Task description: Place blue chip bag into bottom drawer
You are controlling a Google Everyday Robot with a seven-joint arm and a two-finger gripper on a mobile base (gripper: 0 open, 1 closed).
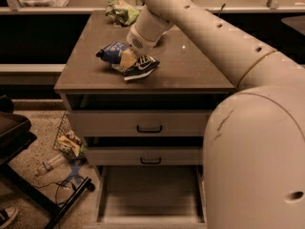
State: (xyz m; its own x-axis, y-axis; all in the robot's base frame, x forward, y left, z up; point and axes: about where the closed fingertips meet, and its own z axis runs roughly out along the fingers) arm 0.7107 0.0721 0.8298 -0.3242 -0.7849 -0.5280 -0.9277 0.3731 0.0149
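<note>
The blue chip bag [110, 53] lies crumpled on the brown cabinet top [190, 66], left of centre. My gripper [128, 59] comes down onto it from the upper right, and one pale finger lies across the bag's middle. The jaws look shut on the bag, which still rests on the top. The bottom drawer [150, 199] is pulled open below, at the bottom of the view, and its flat floor is bare. My large beige arm fills the right side and hides the drawer's right edge.
A green snack bag [121, 11] lies at the back of the cabinet top. Two shut drawers with black handles [149, 128] sit above the open one. A wire basket with wrappers [69, 140], a bottle [47, 166] and a dark stand [14, 132] are on the floor at left.
</note>
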